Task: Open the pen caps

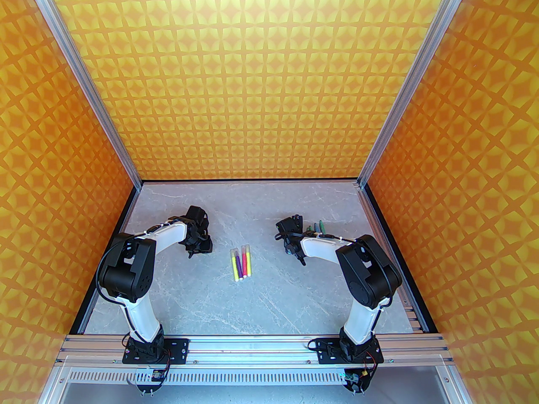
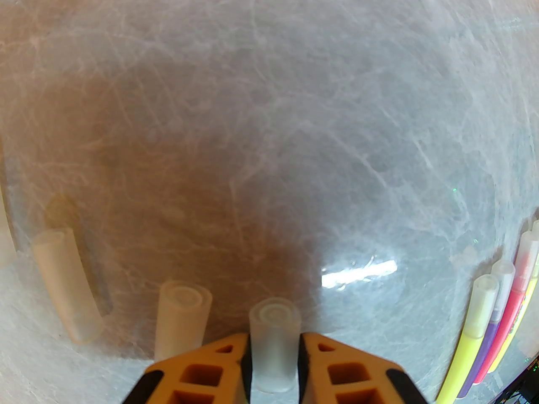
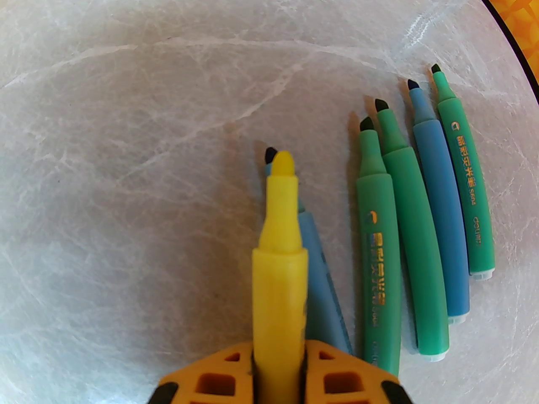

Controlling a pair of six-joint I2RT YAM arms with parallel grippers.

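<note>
Yellow pen (image 3: 280, 267) clamped in right pincer (image 3: 279, 354); clear cap (image 2: 274, 330) pinched in left pincer (image 2: 274, 347).

Blue pen (image 3: 322, 276) half behind yellow pen (image 3: 280, 276)

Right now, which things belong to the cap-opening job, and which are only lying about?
In the job: four capped pens; uncapped yellow pen in right tool; clear cap in left tool.
Lying about, done: loose clear caps; uncapped green and blue pens.
</note>
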